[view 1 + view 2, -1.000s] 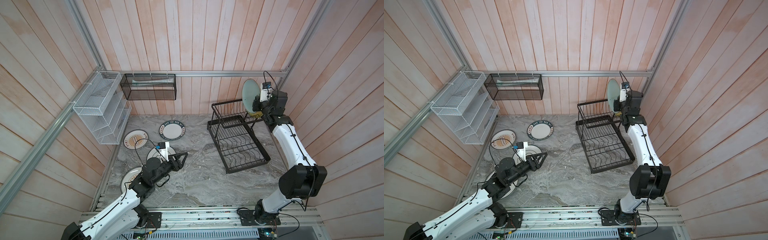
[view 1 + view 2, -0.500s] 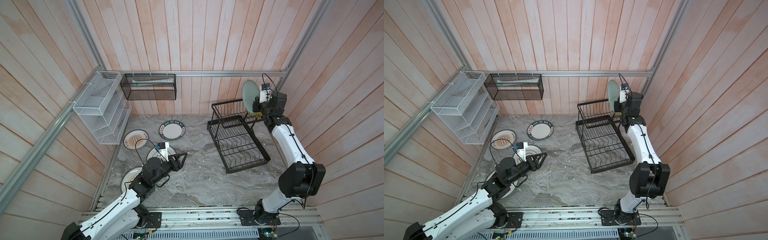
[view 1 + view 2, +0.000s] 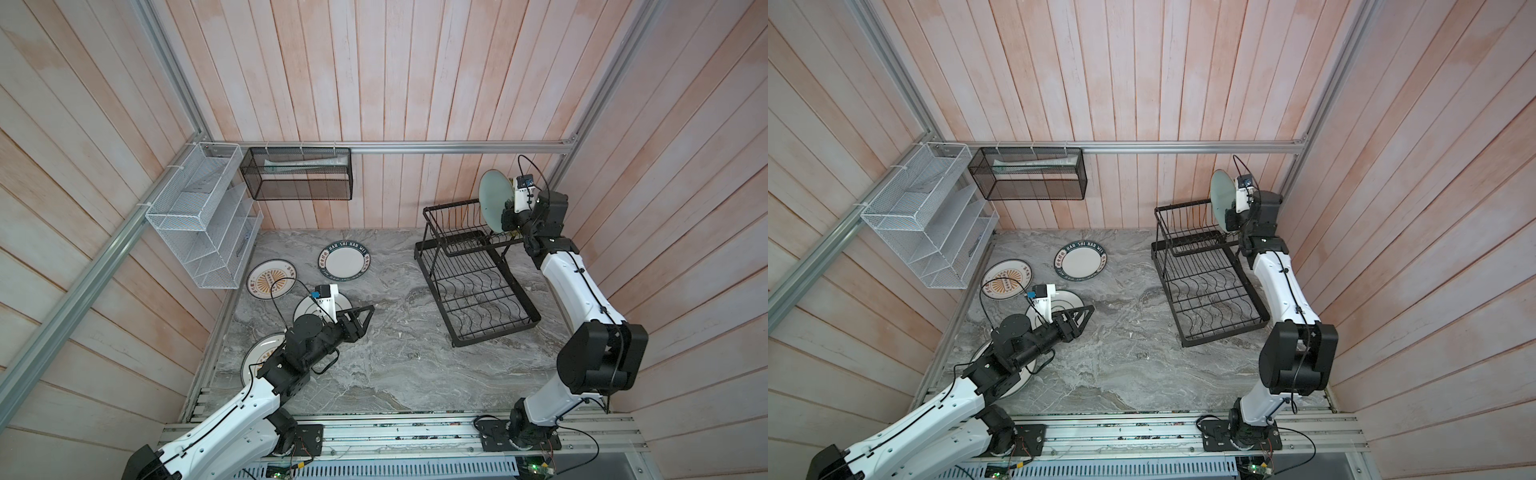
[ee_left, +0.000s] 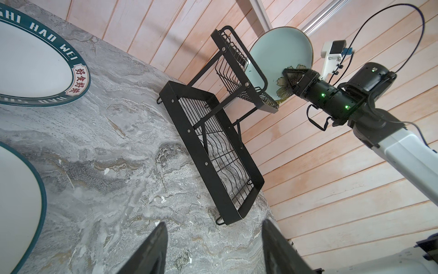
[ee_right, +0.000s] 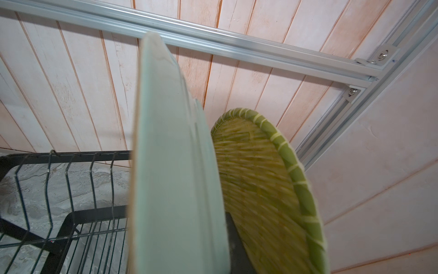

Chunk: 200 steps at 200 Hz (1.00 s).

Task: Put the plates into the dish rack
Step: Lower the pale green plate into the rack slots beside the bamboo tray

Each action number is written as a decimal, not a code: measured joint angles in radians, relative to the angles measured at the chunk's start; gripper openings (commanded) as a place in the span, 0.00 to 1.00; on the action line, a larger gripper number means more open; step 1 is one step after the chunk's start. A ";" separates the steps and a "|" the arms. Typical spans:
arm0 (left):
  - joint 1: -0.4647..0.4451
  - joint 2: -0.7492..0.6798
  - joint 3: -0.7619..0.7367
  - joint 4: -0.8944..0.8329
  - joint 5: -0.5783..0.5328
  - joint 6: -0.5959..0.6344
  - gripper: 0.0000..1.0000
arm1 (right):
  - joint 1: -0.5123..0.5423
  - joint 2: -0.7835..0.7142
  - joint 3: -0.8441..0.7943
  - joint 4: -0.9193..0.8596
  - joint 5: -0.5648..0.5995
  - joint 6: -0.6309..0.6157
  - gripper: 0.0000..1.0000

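Progress stands at about one plate in six: the yellow woven plate [image 5: 260, 178] stands upright in the upper basket [image 3: 453, 220] of the dish rack [image 3: 496, 331]. The right gripper [image 4: 292, 79] is clamped on the rim of the pale teal plate [image 3: 494, 199], which it holds on edge just beside the yellow one. Whether it sits in a slot I cannot tell. Four plates lie flat on the table [image 3: 395, 365]: the lettered plate [image 3: 345, 261], a sunburst plate [image 3: 272, 278], the dark-ringed plate [image 3: 345, 301], and a second sunburst plate [image 3: 255, 357] partly under the left arm. The left gripper [image 4: 214, 223] hovers wide and empty near the dark-ringed plate. The back and right walls crowd the rack, while the mid-table stretch looks open.
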 measured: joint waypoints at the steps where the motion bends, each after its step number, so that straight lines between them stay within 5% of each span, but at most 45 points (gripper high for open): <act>1: 0.000 0.000 0.000 0.000 0.000 0.000 0.64 | 0.000 0.000 -0.001 0.000 0.000 0.000 0.00; 147: 0.000 0.012 0.010 0.000 -0.004 -0.005 0.64 | -0.021 0.006 -0.046 0.038 -0.053 0.025 0.00; 200: 0.000 0.035 0.021 0.001 -0.003 -0.005 0.64 | -0.022 0.006 -0.049 0.050 -0.053 0.025 0.31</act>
